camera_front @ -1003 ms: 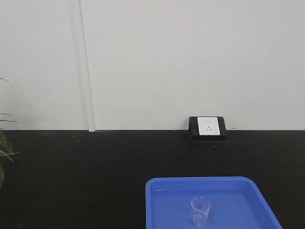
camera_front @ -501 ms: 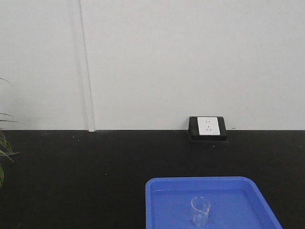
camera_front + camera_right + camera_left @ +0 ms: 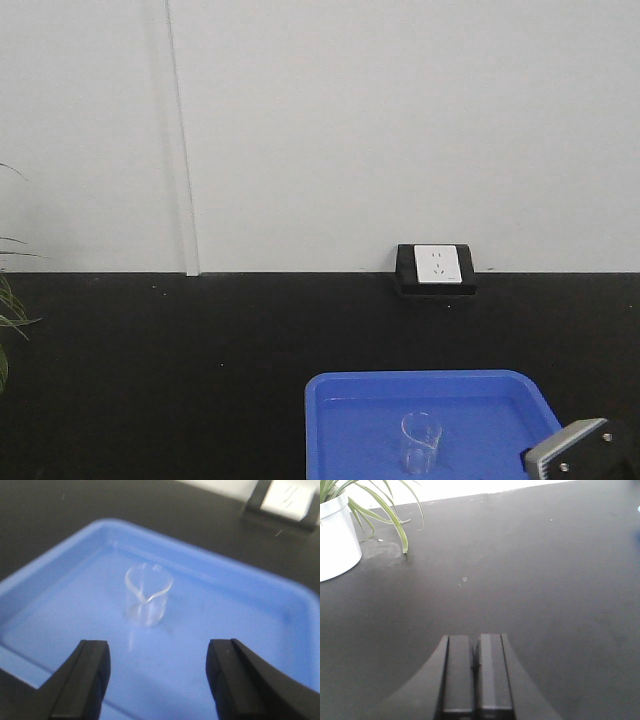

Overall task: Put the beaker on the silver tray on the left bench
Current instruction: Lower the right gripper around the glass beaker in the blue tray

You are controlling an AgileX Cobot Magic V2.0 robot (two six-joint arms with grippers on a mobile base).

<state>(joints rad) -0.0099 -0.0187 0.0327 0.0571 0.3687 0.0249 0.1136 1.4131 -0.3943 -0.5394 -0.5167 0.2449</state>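
Right gripper (image 3: 158,651) newly in view, spread wide, empty, beaker (image 3: 146,600) clear of blue tray (image 3: 260,630) rims, left gripper (image 3: 476,647) closed

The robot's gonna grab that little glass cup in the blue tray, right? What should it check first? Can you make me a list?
1. Small clear glass beaker stands upright in the bright blue plastic tray: ok.
2. Right gripper is open wider than the beaker: ok.
3. Beaker lines up with the gap between its fingers: ok, roughly. It sits ahead of them, not yet between them.
4. Nothing else near the beaker to bump: ok, in the part of the tray that shows.
5. Left gripper is shut, over bare matte black worktop, out of the way: ok.
6. Dull silver metal tray is ready to receive the beaker: cannot tell, no view shows it.
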